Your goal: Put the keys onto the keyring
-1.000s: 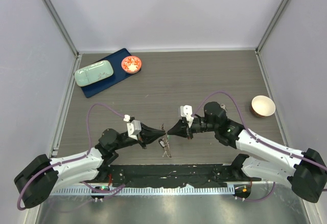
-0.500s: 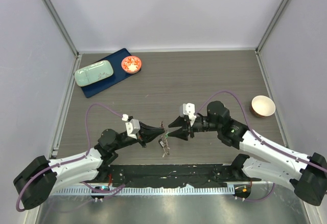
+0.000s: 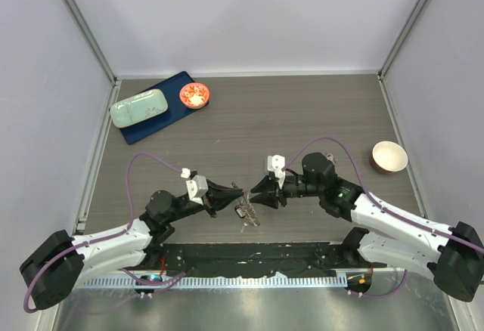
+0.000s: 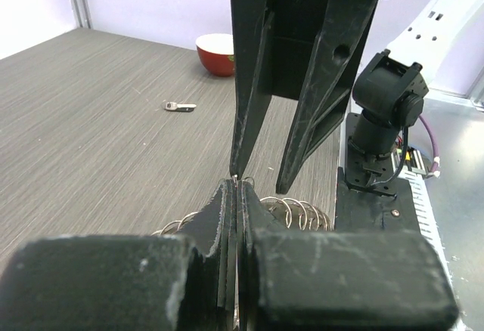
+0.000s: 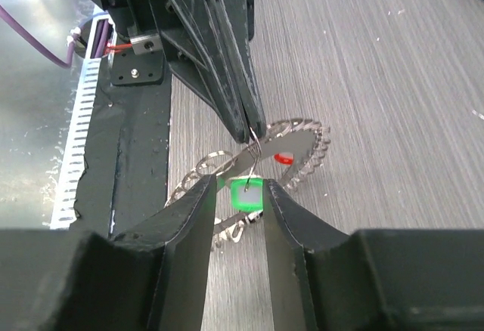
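The keyring (image 5: 301, 143), a grey ring fringed with small silvery keys, hangs in the air from my left gripper; it also shows in the top view (image 3: 247, 214). A red tag (image 5: 283, 159) lies on it. My left gripper (image 4: 237, 183) is shut on a thin wire loop (image 5: 255, 140), and the green-tagged key (image 5: 246, 193) hangs from that loop just above the ring. My right gripper (image 5: 240, 184) is open, one finger on each side of the green tag. In the top view the left gripper (image 3: 239, 190) and right gripper (image 3: 254, 193) meet tip to tip.
A loose small key (image 4: 180, 106) lies on the table beyond the grippers. A red bowl (image 3: 389, 156) stands at the right. A blue tray (image 3: 175, 113) at the back left holds a pale green case (image 3: 139, 108) and a small red dish (image 3: 195, 95).
My right gripper's jaws have spread apart and now straddle the green tag. The keyring has shifted slightly to the right. My left arm has barely moved.
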Tool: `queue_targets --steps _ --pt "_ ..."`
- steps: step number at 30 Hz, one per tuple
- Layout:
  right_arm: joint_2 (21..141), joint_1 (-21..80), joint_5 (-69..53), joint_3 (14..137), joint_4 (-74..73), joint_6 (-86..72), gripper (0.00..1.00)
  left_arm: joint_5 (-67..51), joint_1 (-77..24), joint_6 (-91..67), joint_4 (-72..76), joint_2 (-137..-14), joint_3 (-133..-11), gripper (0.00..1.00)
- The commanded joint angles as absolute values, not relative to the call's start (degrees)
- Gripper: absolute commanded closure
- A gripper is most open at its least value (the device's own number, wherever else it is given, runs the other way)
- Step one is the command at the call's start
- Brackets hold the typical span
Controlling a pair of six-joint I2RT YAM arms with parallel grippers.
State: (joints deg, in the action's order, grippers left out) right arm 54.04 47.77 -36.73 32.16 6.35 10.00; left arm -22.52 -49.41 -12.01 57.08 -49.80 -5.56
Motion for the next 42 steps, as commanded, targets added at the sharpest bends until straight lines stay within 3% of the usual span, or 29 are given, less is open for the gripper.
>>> queue_targets --steps 1,6,13,16,34,42 --pt "55.28 47.81 -36.47 31.12 11.51 8.61 0.64 -21.27 -49.31 -11.87 61.35 -48.78 -6.94 1.0" --pt "57.04 47.9 -36.21 30.5 13.71 8.53 0.69 -21.18 -49.31 -11.86 61.35 -48.6 -7.03 1.0" --pt "57.31 47.81 -35.77 30.67 14.77 8.7 0.95 -21.44 -49.31 -11.87 61.08 -48.69 -6.94 1.0" --pt "56.69 47.9 -35.25 31.2 14.07 9.14 0.99 -21.45 -49.31 -11.87 61.0 -48.78 -7.03 1.0" --pt "54.41 47.9 -34.45 34.54 10.11 12.13 0.99 -21.27 -49.31 -12.39 58.1 -50.1 -8.26 1.0" --pt "54.49 47.99 -34.72 34.1 9.31 14.24 0.99 -15.74 -49.31 -16.61 58.1 -49.22 -8.96 1.0"
